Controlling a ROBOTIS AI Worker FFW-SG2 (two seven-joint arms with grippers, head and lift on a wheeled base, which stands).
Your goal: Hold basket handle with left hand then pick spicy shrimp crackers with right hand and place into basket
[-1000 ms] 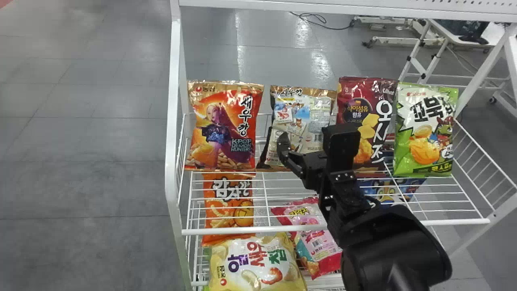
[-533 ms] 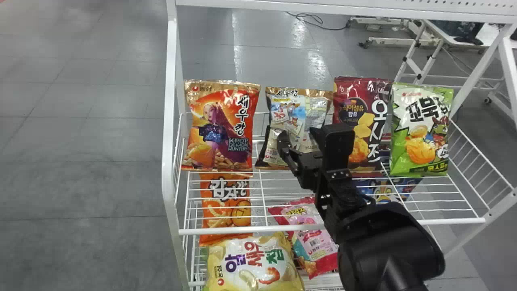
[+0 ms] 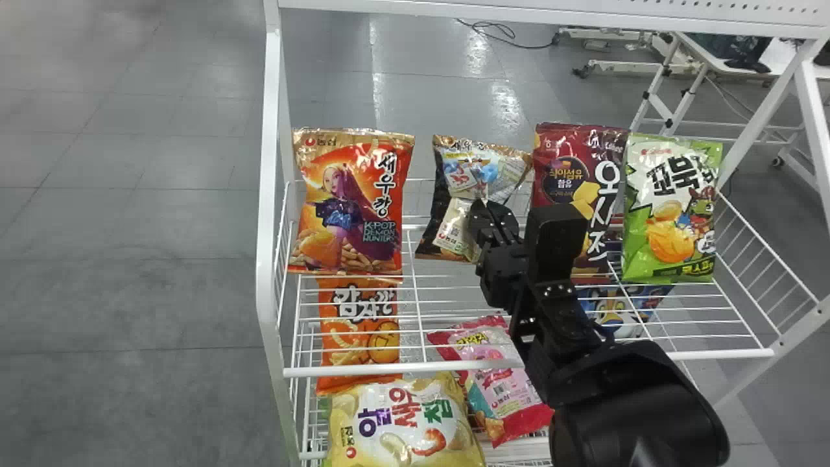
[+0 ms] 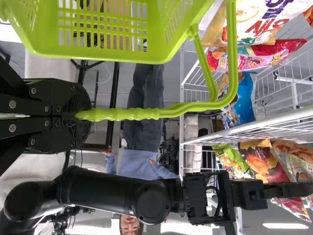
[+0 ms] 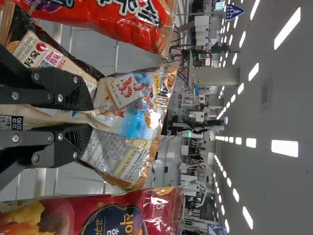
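The right gripper (image 3: pixel 494 224) is at the spicy shrimp crackers (image 3: pixel 473 178), a gold-topped bag with a pale blue printed panel, standing on the upper wire shelf. In the right wrist view the right gripper (image 5: pixel 89 117) is shut on the middle of this bag (image 5: pixel 134 110), whose film gathers in folds between the fingers. The left gripper (image 4: pixel 80 115), in the left wrist view, is shut on the handle (image 4: pixel 132 114) of the green basket (image 4: pixel 102 29).
An orange-red bag (image 3: pixel 353 201) stands left of the crackers; a dark red bag (image 3: pixel 570 175) and a green bag (image 3: pixel 671 207) stand to the right. Lower down lie a yellow bag (image 3: pixel 402 425) and a pink bag (image 3: pixel 499 383). A white post (image 3: pixel 267 194) bounds the rack's left side.
The right gripper has closed on the crackers bag, which has creased inward and shifted slightly. The rack has drifted a little to the left in the head view.
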